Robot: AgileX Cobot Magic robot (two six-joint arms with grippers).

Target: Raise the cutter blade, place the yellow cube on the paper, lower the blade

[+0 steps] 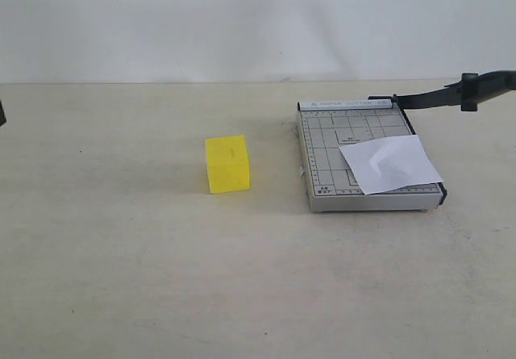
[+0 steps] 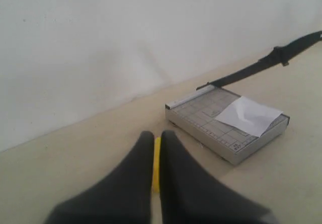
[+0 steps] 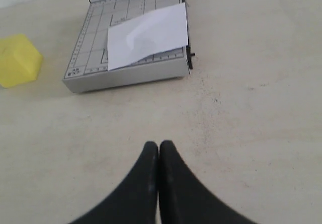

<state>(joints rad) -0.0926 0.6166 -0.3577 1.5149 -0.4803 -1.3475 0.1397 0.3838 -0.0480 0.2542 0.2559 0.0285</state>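
Off the trimmer (image 1: pixel 322 159), yellow cube (image 1: pixel 227 164), blade (image 1: pixel 439 97) raised

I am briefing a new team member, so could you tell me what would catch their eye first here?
A bright yellow solid cube sits alone on the pale beige table, left of a small grey gridded trimmer board. A creased white paper sheet lies on the board's right part, and the long black cutter blade stands lifted, angling up from the far right corner.

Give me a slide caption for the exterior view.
Yellow cube beside a grey trimmer, paper on its board, blade raised.
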